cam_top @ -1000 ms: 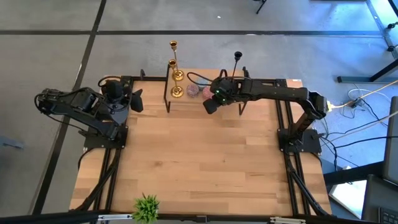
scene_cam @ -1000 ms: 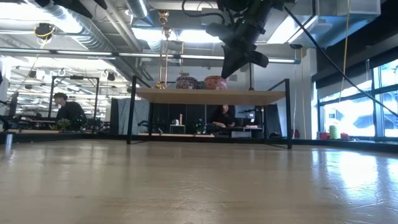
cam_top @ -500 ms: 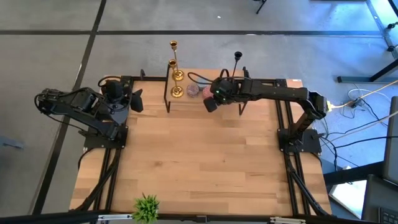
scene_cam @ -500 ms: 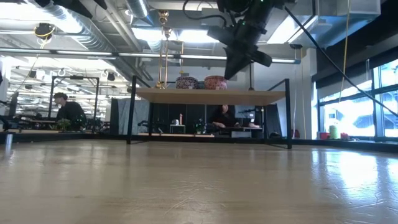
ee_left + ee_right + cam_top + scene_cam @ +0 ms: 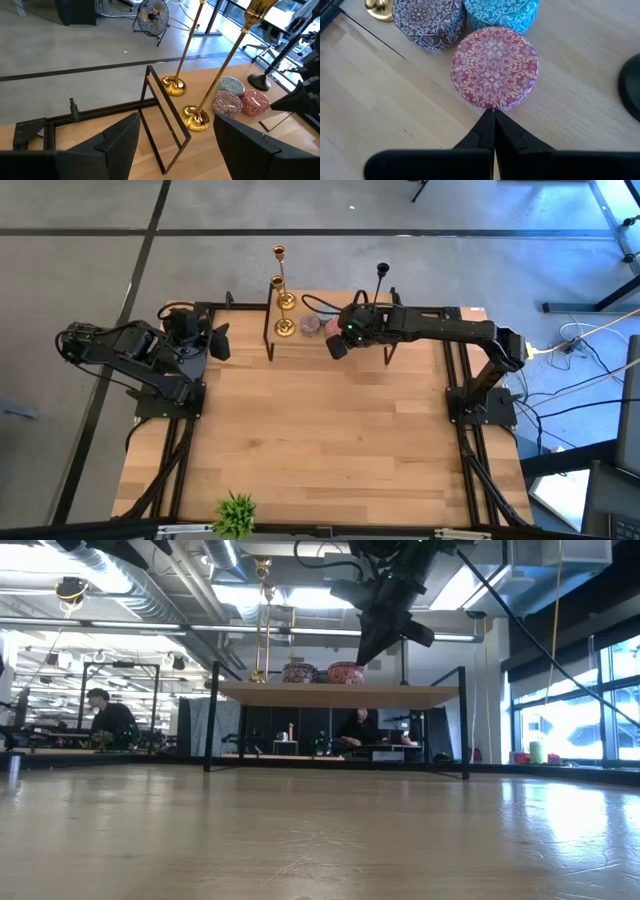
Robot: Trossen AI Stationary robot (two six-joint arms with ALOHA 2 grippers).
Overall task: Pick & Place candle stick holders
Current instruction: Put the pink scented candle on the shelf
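Your surface (image 5: 310,430) carries a raised shelf (image 5: 340,693) at its far edge. Your right gripper (image 5: 337,347) hovers there, jaws together, tips just beside a red patterned tin (image 5: 494,73). Your left gripper (image 5: 220,341) waits at the left, jaws apart, empty. Two gold candle stick holders (image 5: 196,118) stand upright on the shelf; the black one (image 5: 382,275), hard to place, seems farther right.

Light is bright and even from above in the high view, with only soft shadows on the table (image 5: 320,430). In the low view the ceiling lights and the window (image 5: 560,725) glare, leaving the arm a dark silhouette. The 2 wrist views are sharp, perhaps slightly bowed at the edges.
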